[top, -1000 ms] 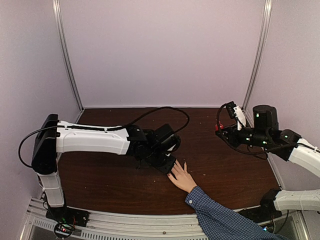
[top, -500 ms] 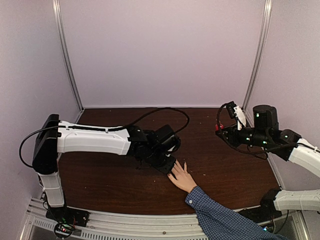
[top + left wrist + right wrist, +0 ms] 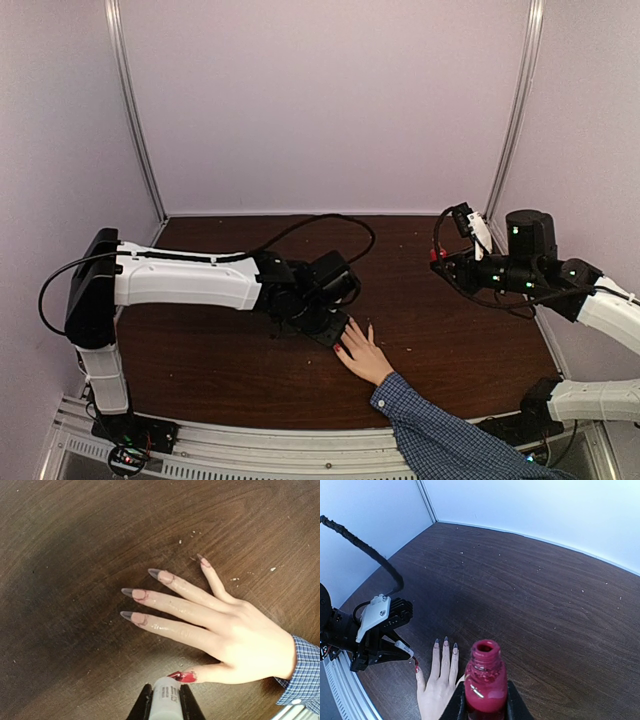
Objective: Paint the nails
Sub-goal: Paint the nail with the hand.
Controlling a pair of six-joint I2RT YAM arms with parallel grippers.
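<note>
A light-skinned hand (image 3: 250, 645) with a blue checked sleeve (image 3: 305, 675) lies flat on the dark wooden table, fingers spread. Its thumb nail (image 3: 182, 676) is glossy red, with polish smeared on the skin. The other nails (image 3: 137, 594) are bare pinkish with dark tips. My left gripper (image 3: 166, 692) is shut on the white brush cap (image 3: 166, 702), whose tip sits at the thumb nail. It also shows in the top view (image 3: 335, 330). My right gripper (image 3: 485, 700) is shut on the open red polish bottle (image 3: 485, 680), held above the table at the right (image 3: 440, 262).
The hand (image 3: 365, 355) and sleeve (image 3: 440, 440) reach in from the near edge between the arms. A black cable (image 3: 330, 220) loops over the table behind the left arm. Pale walls close in the table at the back and sides.
My left gripper has drawn back slightly to the left, and the red thumb nail now shows in the top view. The right arm and the hand have not moved.
</note>
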